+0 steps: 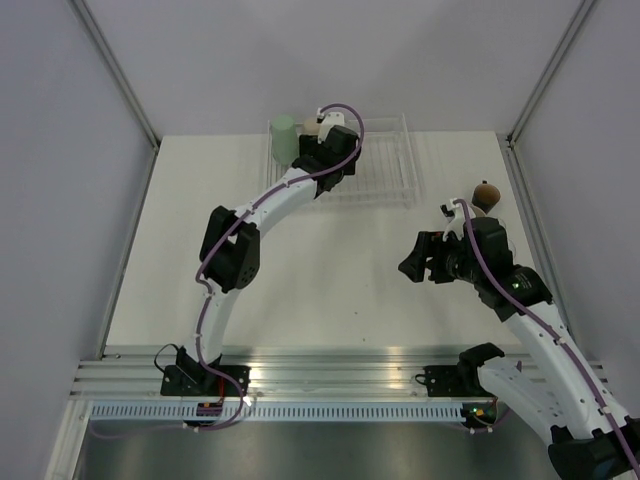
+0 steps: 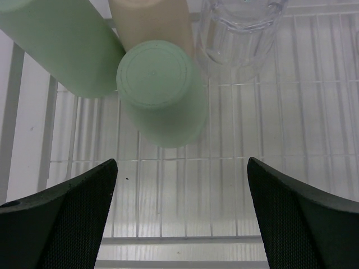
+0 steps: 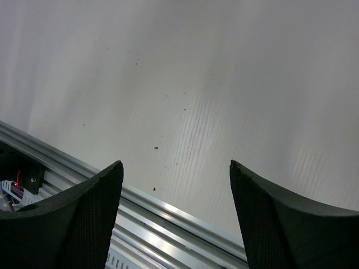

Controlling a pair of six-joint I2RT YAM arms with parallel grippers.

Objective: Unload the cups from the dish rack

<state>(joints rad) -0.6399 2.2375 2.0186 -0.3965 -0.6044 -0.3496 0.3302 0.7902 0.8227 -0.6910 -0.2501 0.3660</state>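
Observation:
The white wire dish rack (image 1: 385, 165) stands at the back of the table. In the left wrist view it (image 2: 252, 140) holds an upside-down mint green cup (image 2: 160, 84), a second mint green cup (image 2: 61, 39), a beige cup (image 2: 148, 22) and a clear cup (image 2: 238, 33). My left gripper (image 2: 182, 162) is open and empty, just short of the nearer mint cup. From above, it (image 1: 322, 140) hangs over the rack's left end, beside a mint cup (image 1: 284, 138) and a beige cup (image 1: 312, 128). My right gripper (image 1: 410, 266) is open and empty over the bare table (image 3: 224, 84).
A small dark brown cup (image 1: 487, 195) stands on the table at the right, behind the right arm. An aluminium rail (image 3: 168, 207) runs along the table's near edge. Grey walls close in the left, right and back sides.

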